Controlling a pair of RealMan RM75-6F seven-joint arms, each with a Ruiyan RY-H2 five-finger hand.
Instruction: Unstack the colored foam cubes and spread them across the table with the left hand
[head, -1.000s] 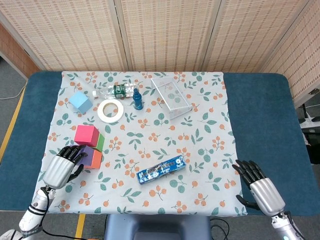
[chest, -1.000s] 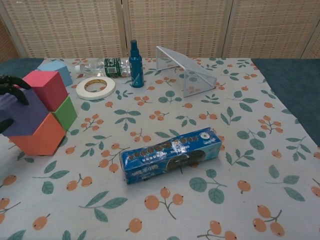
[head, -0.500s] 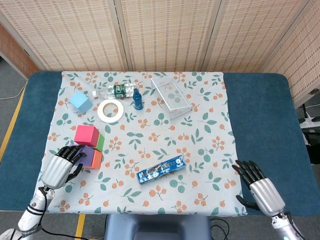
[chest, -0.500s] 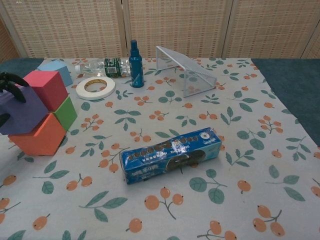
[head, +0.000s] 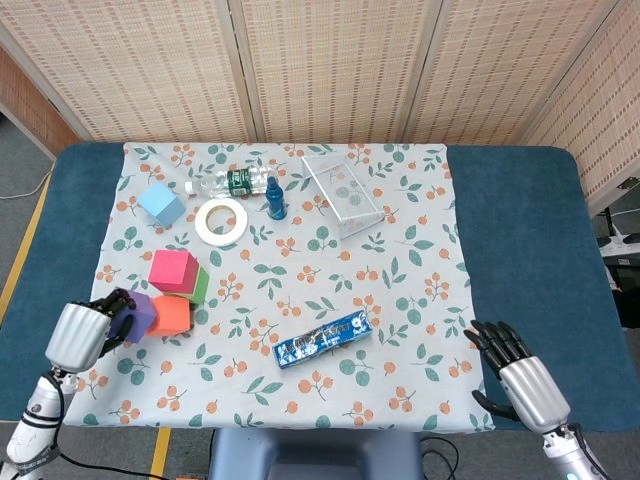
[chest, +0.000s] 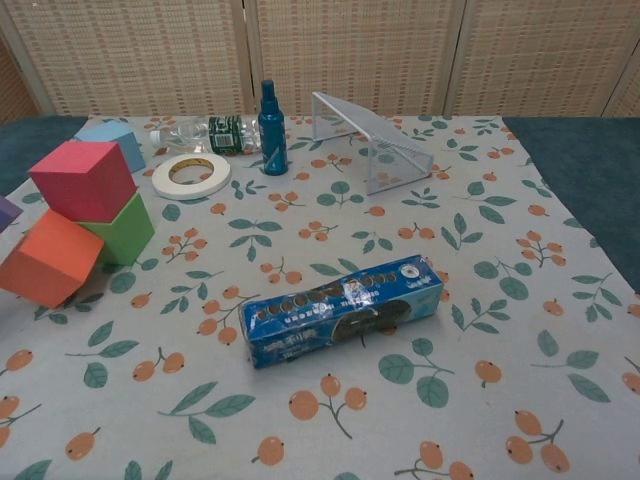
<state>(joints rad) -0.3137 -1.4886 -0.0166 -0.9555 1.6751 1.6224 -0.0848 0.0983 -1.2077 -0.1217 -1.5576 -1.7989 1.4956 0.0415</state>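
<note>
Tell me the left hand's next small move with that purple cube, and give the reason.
Probably lower and release it on the cloth at the left edge. The left hand holds the purple cube clear of the orange cube, while the pink cube sits on the green cube.

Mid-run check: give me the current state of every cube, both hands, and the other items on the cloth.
purple cube: held in left hand, off the stack
pink cube: stacked on green cube
orange cube: on the cloth, tilted in the chest view
light blue cube: alone on cloth
right hand: fingers apart, holding nothing
water bottle: lying down
spray bottle: upright
tape roll: flat
cookie pack: lying flat
</note>
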